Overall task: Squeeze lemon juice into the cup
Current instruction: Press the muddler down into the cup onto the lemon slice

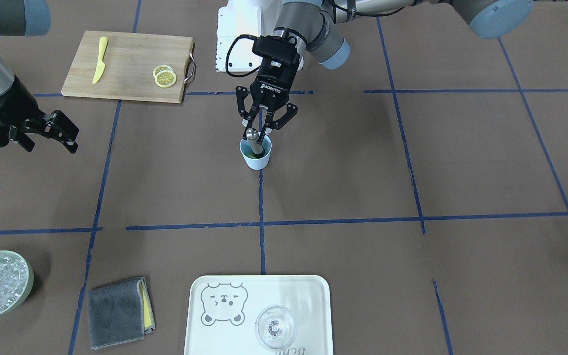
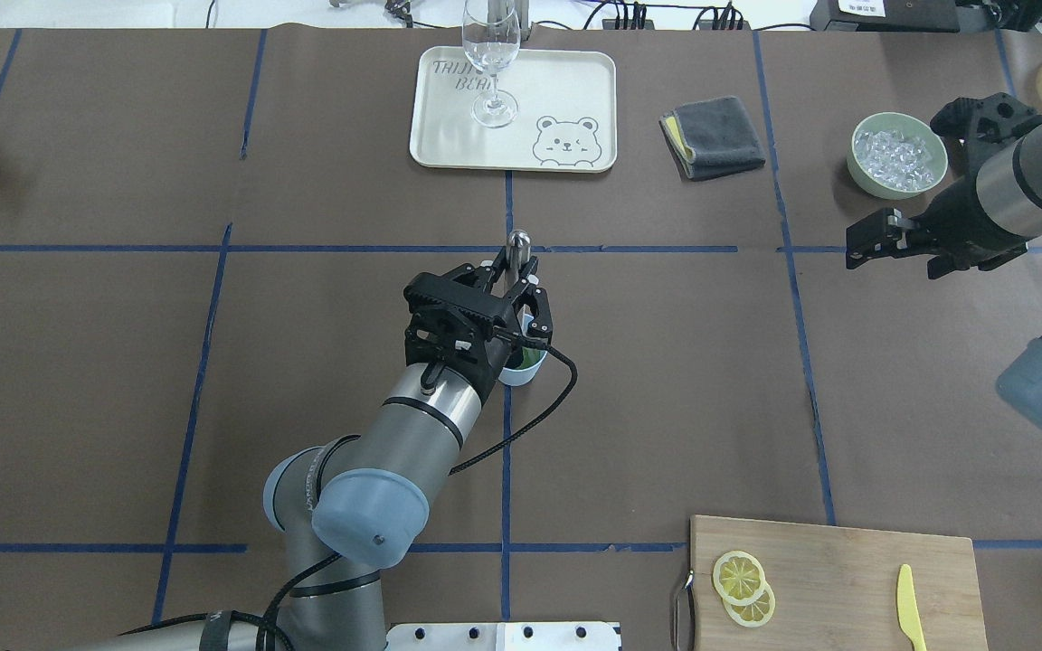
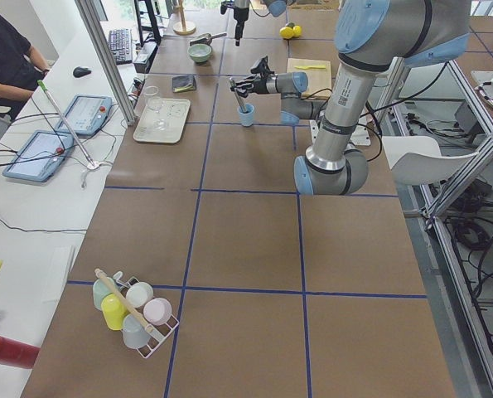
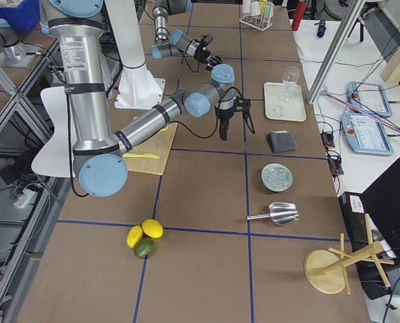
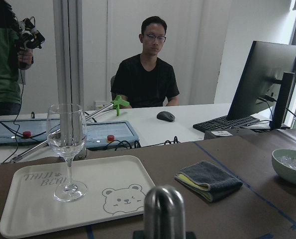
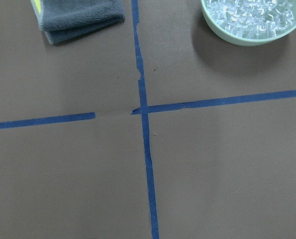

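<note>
The cup (image 1: 256,157) stands mid-desk (image 1: 363,162) — a metal muddler (image 1: 251,134) leans in it, clenched by the left tool (image 1: 257,131). Two lemon slices (image 1: 164,77) overlap on the cutting board (image 1: 126,64), well apart from the cup. Farther from the cup, the right tool (image 1: 20,133) hangs released — grasping nothing.

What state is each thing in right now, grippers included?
left gripper, shut on the metal muddler
right gripper, open, empty
cup, upright, muddler standing in it
lemon slices, two overlapping on the cutting board
wine glass, upright, empty, on the tray
bowl, holding ice
cloth, folded
</note>
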### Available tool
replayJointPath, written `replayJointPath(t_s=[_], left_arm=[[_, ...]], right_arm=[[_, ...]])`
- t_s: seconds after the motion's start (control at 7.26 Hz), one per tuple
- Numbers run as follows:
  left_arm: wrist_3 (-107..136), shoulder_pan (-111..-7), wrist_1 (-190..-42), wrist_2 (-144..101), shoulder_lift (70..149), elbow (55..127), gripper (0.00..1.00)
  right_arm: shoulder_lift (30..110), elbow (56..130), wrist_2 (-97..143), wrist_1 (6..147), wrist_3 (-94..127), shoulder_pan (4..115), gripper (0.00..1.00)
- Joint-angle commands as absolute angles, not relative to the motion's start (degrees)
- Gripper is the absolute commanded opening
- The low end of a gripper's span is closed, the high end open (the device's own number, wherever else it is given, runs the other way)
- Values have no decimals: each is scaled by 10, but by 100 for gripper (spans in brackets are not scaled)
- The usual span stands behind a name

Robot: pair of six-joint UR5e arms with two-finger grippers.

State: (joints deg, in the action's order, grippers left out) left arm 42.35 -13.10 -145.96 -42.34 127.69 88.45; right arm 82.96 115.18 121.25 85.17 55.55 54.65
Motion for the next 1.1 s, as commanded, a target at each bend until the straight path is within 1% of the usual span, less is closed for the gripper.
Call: replayJointPath(t_s=[0.0, 0.28, 0.41, 0.55, 0.69, 0.96], left_arm=[[423, -131, -1469, -424, 1278, 875, 0], [423, -131, -1472, -424, 1277, 875, 0], [418, -131, -1472, -425, 1279, 887, 0], [403, -133, -1470, -428, 1278, 920, 0], [336, -136, -1470, -428, 1276, 967, 0], [325, -169, -1473, -452, 1279, 978, 0]], right_arm=[[830, 1151, 1212, 852, 556, 546, 100], [829, 1150, 1212, 852, 557, 545, 100], [828, 1151, 1212, 852, 557, 545, 100], [827, 1150, 1212, 852, 557, 545, 100], [826, 1148, 1211, 852, 557, 545, 100], [825, 1148, 1211, 852, 557, 545, 100]])
